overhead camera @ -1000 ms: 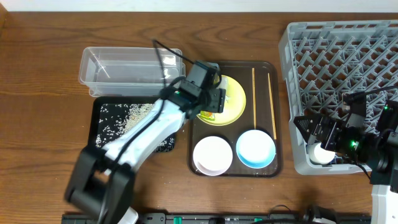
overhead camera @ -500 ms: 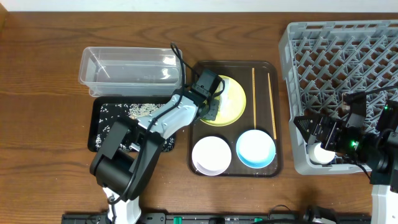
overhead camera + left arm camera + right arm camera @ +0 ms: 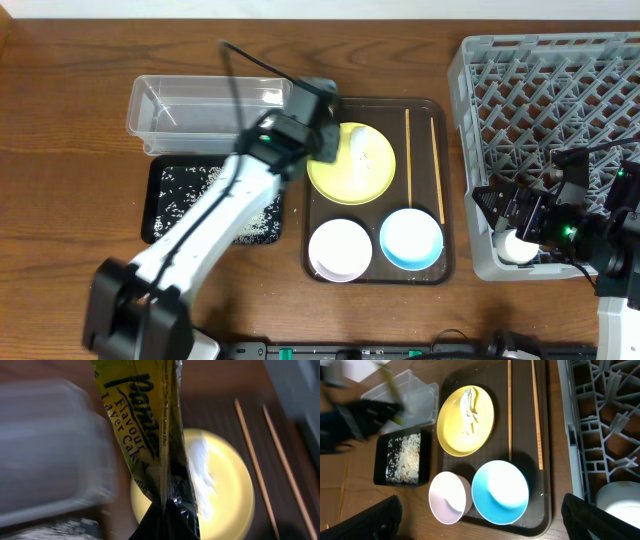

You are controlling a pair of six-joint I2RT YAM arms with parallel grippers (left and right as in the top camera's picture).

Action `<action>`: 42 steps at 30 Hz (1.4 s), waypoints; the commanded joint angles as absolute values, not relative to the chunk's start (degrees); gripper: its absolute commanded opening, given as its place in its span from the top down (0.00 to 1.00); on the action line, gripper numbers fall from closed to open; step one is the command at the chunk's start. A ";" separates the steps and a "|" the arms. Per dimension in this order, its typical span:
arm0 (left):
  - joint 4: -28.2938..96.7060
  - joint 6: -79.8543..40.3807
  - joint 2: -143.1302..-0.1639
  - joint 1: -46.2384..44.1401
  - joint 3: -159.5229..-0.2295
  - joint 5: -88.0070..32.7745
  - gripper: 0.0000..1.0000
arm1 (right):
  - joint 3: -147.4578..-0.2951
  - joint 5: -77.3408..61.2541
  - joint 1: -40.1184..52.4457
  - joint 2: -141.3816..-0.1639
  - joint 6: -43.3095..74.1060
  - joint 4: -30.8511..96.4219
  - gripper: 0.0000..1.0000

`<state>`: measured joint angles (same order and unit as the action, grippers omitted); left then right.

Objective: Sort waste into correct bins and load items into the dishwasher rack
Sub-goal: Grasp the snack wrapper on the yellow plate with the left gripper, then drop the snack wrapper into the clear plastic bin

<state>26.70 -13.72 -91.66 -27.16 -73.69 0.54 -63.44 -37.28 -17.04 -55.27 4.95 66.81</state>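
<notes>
The snack wrapper [image 3: 145, 425] is off the yellow-green plate [image 3: 365, 180] and hangs in the air. In the left wrist view it fills the middle of the frame, its printed yellow face upright and its lower end narrowing to a dark pinch at the bottom edge. A second ago the left arm was over the plate's left side, and half a second ago it was pressed down onto it. Now it has risen and swung back toward the plate's upper-left rim, close to the right end of the clear tub [image 3: 200, 108]. That reads as a completed pick: the wrapper is on its way to a bin, and the tub looks the likelier target, since the black tray [image 3: 168, 225] beside it already carries the rice crumbs [image 3: 200, 185].

A whitish scrap [image 3: 358, 143] is left on the plate, so the plate is not yet ready for the dishwasher rack [image 3: 560, 90]. The white bowl [image 3: 341, 248], the blue bowl [image 3: 410, 238] and the two chopsticks [image 3: 408, 150] lie untouched on the brown tray [image 3: 440, 270] on the counter [image 3: 70, 150].

The left fingers [image 3: 322, 140] are closed tight on the wrapper's lower end, as far as the blurred wrist view shows; only a narrow neck of foil passes between them. The right fingers [image 3: 370, 520] are spread wide at the frame's lower corners, holding nothing, parked by the rack's near wall.
</notes>
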 commanded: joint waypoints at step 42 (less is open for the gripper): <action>15.05 -13.50 -114.26 -35.24 -73.63 -0.62 0.44 | -64.27 -36.45 -17.50 -55.13 4.19 68.38 0.01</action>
